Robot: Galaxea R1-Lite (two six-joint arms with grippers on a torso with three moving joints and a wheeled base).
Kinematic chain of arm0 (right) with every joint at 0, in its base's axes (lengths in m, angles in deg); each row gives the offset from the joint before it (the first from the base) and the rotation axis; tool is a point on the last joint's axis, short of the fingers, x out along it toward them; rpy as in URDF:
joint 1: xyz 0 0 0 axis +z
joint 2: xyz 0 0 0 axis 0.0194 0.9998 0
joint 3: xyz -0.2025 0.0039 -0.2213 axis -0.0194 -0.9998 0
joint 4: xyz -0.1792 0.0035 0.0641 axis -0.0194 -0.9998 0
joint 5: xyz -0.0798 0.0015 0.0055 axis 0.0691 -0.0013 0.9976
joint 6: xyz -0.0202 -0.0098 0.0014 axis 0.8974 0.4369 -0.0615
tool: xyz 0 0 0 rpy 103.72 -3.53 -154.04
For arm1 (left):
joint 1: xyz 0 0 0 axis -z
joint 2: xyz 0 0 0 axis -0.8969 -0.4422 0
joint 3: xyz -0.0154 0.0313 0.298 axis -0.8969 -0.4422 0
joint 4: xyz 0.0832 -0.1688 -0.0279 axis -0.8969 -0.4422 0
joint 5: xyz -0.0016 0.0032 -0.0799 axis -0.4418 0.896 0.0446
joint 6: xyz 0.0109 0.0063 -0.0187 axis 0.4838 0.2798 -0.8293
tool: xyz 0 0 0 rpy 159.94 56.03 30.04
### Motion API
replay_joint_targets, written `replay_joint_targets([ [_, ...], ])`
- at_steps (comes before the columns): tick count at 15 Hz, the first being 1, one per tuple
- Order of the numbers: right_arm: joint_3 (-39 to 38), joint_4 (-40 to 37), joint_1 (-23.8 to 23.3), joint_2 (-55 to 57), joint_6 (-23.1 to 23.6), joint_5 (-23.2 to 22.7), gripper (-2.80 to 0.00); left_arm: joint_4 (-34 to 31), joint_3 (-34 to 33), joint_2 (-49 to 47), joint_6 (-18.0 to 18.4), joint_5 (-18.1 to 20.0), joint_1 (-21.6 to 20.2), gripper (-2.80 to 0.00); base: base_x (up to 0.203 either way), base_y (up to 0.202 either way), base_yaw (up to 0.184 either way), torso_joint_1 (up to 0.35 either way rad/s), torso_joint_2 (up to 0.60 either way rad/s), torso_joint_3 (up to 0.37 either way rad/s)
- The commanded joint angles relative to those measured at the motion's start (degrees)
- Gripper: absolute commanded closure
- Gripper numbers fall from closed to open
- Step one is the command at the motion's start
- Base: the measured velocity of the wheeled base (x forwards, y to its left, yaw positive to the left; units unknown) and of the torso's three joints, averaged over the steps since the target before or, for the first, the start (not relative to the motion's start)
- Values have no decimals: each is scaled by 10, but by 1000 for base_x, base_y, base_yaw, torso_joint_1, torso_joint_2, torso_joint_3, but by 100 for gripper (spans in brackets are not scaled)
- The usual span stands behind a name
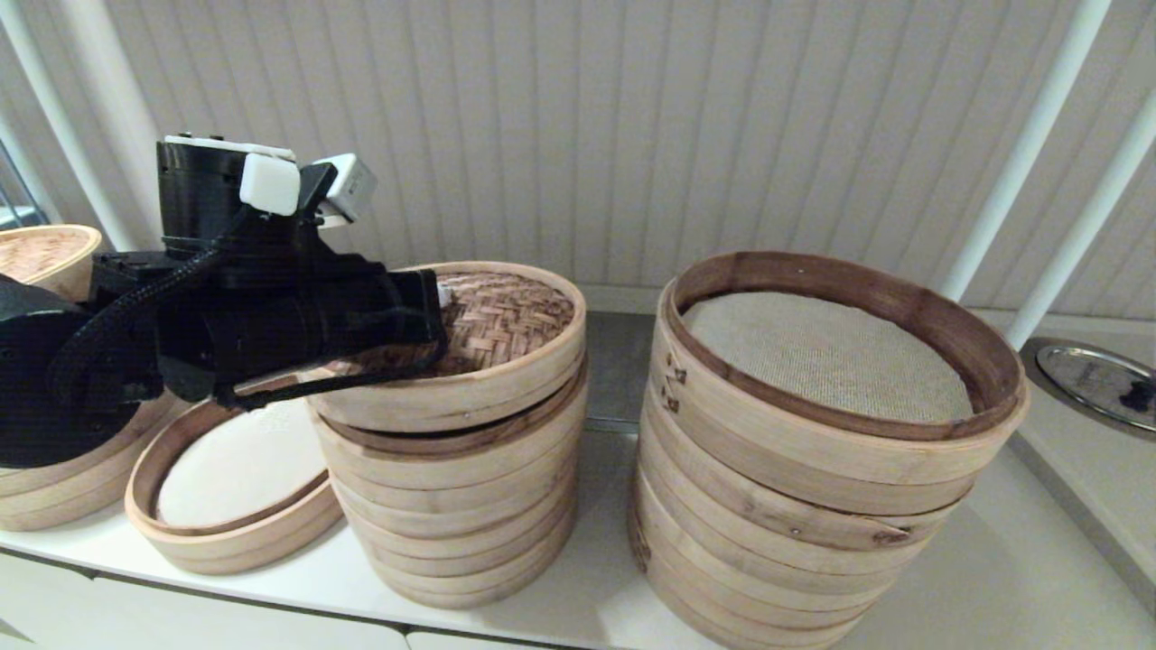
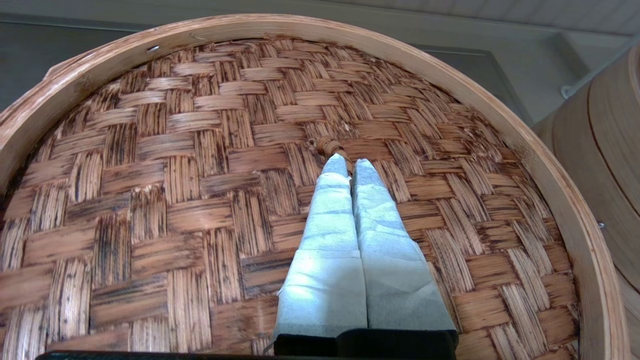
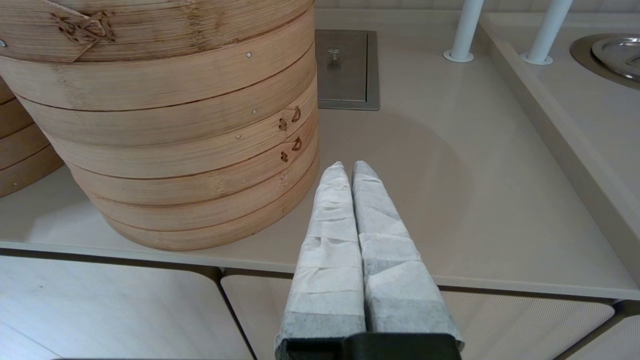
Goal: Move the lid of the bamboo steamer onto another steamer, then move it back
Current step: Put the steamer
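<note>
Worrying bit: the lid (image 1: 506, 320) rests on the tall stack (image 1: 461, 506) at centre-left of the head view, to be lifted only by its tiny loop (image 2: 327, 146), so it could swing or slip before reaching the shallow steamer (image 1: 230, 492) at lower left. Left gripper (image 2: 349, 165) is pinched nearly closed, empty, just at that loop, which the fingertips partly hide; right gripper (image 3: 346, 167) is closed on nothing, parked over the counter (image 3: 450, 200).

Wall (image 1: 578, 117): pale, vertically ribbed panelling. Desk (image 3: 450, 200): beige, smooth, with white cabinet fronts (image 3: 100, 310) below. Two white slanted poles (image 1: 1039, 153). Recessed steel hatch (image 3: 347, 67) in desk. Round metal dish (image 1: 1097, 379) at right.
</note>
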Motion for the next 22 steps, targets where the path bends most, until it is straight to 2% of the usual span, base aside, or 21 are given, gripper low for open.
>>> replay_joint_targets([
  [1,-2,0,0,0,0,0,0,-1,-5,0,-1,-4,4,0,0,0,0,0,0,0],
  [18,-2,0,0,0,0,0,0,7,11,12,1,-19,3,0,0,0,0,0,0,0],
  [20,-2,0,0,0,0,0,0,3,23,11,2,-30,1,0,0,0,0,0,0,0],
  [22,-2,0,0,0,0,0,0,-33,51,4,24,-60,1,0,0,0,0,0,0,0],
])
